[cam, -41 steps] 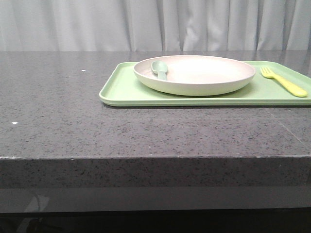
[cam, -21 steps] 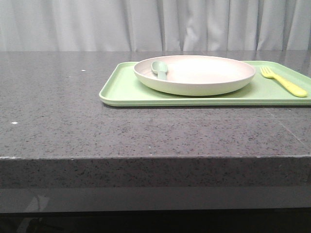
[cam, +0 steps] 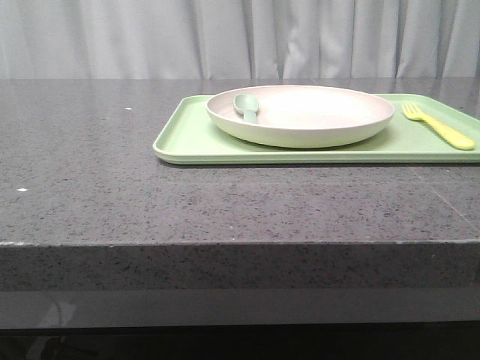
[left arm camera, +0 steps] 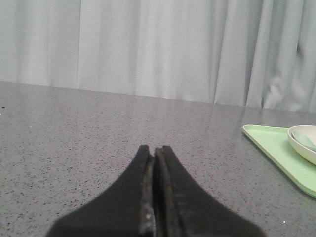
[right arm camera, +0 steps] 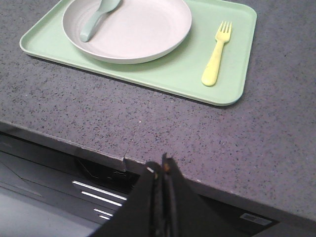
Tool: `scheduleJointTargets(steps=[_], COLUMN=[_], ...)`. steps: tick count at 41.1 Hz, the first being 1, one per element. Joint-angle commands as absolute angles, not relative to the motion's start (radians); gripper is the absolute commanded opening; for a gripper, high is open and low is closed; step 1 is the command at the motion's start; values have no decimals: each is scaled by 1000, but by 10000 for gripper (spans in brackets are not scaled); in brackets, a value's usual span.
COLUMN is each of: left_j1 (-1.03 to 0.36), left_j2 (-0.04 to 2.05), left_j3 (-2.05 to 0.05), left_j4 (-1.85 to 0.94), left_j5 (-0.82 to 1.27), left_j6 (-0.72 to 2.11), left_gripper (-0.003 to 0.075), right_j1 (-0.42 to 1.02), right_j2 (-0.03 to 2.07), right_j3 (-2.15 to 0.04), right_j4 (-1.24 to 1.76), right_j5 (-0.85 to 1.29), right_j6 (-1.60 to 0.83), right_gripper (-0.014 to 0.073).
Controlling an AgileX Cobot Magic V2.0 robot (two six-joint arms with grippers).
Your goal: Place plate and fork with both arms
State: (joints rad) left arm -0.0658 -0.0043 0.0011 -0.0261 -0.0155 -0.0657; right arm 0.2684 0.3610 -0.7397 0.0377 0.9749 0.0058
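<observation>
The cream plate (cam: 300,114) rests on the light-green tray (cam: 195,139), with a grey-green spoon (cam: 246,106) lying in its left side. Right of the plate, the pale-yellow fork (cam: 439,127) lies on the tray. From the right wrist view I see the plate (right arm camera: 128,29), the fork (right arm camera: 217,54) and the tray (right arm camera: 168,74) ahead; my right gripper (right arm camera: 160,165) is shut and empty, hanging over the table's near edge. My left gripper (left arm camera: 154,150) is shut and empty above bare table, well left of the tray (left arm camera: 276,153) and plate (left arm camera: 303,143). Neither gripper shows in the front view.
A dark speckled stone table (cam: 112,187) carries the tray at the back right. Its front edge (cam: 225,244) drops to a dark panel. A grey curtain (cam: 150,37) hangs behind the table.
</observation>
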Motion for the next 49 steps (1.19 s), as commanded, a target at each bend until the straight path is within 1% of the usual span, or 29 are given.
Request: scheduleJointTargets(steps=[1, 24, 26, 29, 32, 36, 40, 44, 49], left_j1=[-66, -66, -66, -66, -66, -66, -66, -66, -66], left_j2=[-29, -29, -29, -29, -29, -29, -29, -29, -29], left_j3=[11, 11, 11, 11, 11, 11, 11, 11, 11], left_j4=[-32, -32, -32, -32, -32, -32, -32, -32, -32], left_j5=[-102, -102, -102, -102, -102, -102, -102, -102, -102], left_j6=[-74, -74, -74, -74, -74, -74, -74, -74, -74], left_gripper=[-20, -20, -20, -20, -20, -20, -20, -20, -20], right_j1=[268, 268, 267, 248, 194, 122, 77, 51, 28], right_j2=[371, 371, 369, 341, 297, 222, 134, 52, -8], right_j3=[-763, -763, -755, -708, -617, -444, -274, -125, -13], right_j4=[34, 34, 0, -37, -58, -58, 18, 106, 123], right_j5=[900, 900, 888, 816, 647, 419, 190, 50, -56], right_j6=[0, 0, -8, -7, -7, -7, -7, -7, -7], right_gripper=[-68, -68, -68, -68, -68, -68, -68, -68, -68])
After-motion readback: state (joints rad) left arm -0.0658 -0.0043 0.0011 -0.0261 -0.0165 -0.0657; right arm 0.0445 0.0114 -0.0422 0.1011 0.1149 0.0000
